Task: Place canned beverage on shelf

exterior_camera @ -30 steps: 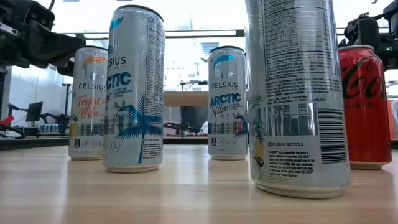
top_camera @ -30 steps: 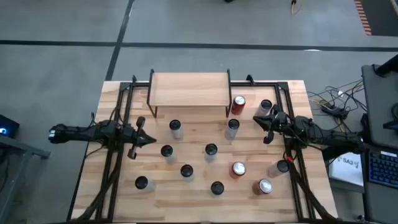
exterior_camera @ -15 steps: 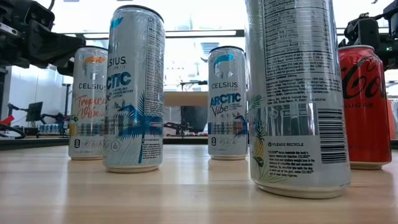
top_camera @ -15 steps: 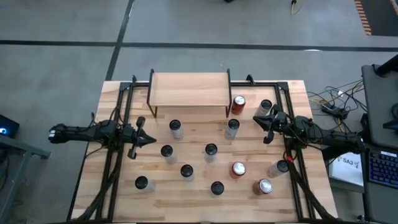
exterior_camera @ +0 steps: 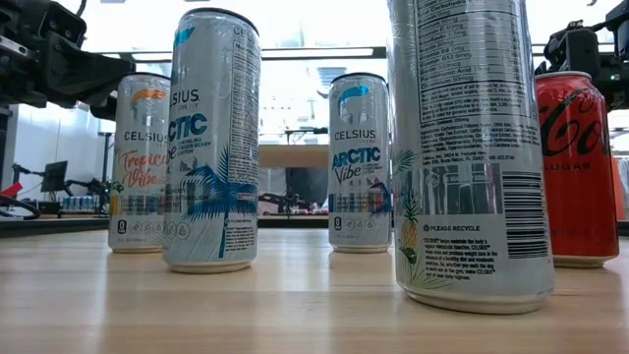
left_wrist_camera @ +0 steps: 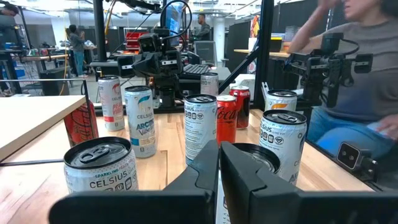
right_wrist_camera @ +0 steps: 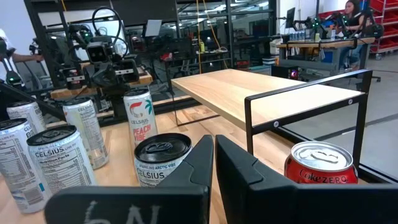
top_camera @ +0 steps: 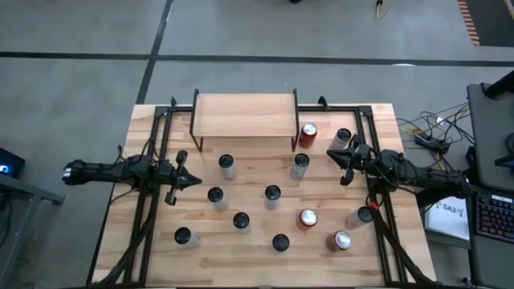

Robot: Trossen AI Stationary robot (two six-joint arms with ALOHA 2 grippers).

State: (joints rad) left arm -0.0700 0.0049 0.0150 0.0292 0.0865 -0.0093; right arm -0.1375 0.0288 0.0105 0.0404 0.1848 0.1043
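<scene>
**Cans all on the surface, shelf bare, both grippers closed on nothing**

Left gripper (top_camera: 193,181) is hovering at the left side of the surface (top_camera: 249,257), fingers pressed together, holding nothing. Nearest to it are the Celsius cans (top_camera: 215,195), standing upright and spread across the planks. Shelf (top_camera: 243,115) is sitting at the far edge, top board carrying nothing.

Handling guess: the slim cans are looking stiff if full, moderately heavy, smooth and slippery, and tippy given tall and narrow. I'd be gripping mid-body across the diameter, not at the rim. Neighbours are standing close, so fingers need a clean lane in.

Red Coke Zero can (top_camera: 308,133) is standing just beside the shelf's right legs. Right gripper (top_camera: 333,158) is hanging near it, also shut and empty.
</scene>
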